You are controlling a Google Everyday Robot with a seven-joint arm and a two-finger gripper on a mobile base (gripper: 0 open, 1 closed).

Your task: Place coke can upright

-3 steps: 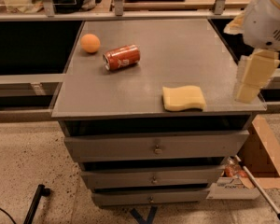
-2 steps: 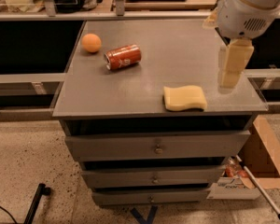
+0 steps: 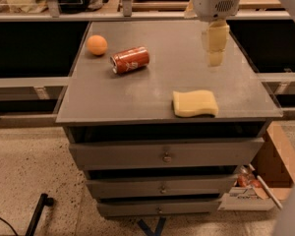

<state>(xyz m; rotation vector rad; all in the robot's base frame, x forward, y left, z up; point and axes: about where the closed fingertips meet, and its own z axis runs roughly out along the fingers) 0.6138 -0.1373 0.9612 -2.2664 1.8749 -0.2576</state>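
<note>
Coke can (image 3: 131,59): red, lying on its side on the left-rear part of the grey cabinet top (image 3: 152,90); not upright; long axis roughly left to right across the view, right end angled a little toward the back; just beside the orange ball (image 3: 97,44), with a narrow gap between them.

Gripper (image 3: 215,58): hanging from a white wrist over the right-rear part of the top, pointing down; nothing seen in it; released or clenched cannot be told.

Relation: can well apart from the gripper, to the left in the view and slightly nearer the front; judged to call for a sideways reach, then a grasp across the can's short width.

Sponge (image 3: 195,103): yellow, flat, near the front edge, well apart from the can.

Drawers (image 3: 166,154): three under the top; contents hidden.

Cardboard box (image 3: 278,154): on the floor at the right, open; something reddish inside, too unclear to name.
</note>
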